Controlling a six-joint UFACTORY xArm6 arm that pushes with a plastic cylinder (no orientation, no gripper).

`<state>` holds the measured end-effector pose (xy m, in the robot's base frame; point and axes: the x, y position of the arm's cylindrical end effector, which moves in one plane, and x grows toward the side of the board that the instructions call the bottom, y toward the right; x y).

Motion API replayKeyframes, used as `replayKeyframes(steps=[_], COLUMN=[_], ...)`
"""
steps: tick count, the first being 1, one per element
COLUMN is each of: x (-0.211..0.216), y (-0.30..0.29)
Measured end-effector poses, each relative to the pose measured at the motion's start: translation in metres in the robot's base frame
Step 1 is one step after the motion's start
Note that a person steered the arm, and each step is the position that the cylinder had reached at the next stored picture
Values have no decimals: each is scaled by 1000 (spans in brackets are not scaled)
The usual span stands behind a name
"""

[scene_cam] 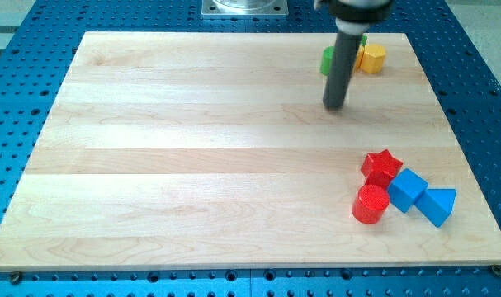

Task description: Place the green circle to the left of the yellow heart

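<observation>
Red and blue blocks sat nearest the view's bottom, at its right: a red cylinder [370, 204] touching a blue cube [407, 190], a blue triangle [437, 205] just beside that, and a red star [382, 167] behind them. None of these belonged to the task, and they lay well apart from the work.

Farther up the pale wooden board [192, 148], my tip [334, 106] was moving fast over bare wood, below and slightly toward the view's right of the green block. Being a plain rod, it had no fingers to open or close and held nothing.

Near the view's top edge, the green circle [327, 59] showed only as a sliver at the rod's left side, its shape mostly hidden. A yellow block [372, 58], presumably the yellow heart, sat just to the rod's right.

Judging by this layout, green already lay on the yellow block's left, close by, so little or nothing seemed left to do.
</observation>
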<state>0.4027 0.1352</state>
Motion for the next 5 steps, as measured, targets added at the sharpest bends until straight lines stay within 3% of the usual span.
replayKeyframes(steps=[1, 2, 3, 5], x=[64, 101, 118, 111], y=[14, 11, 5, -13])
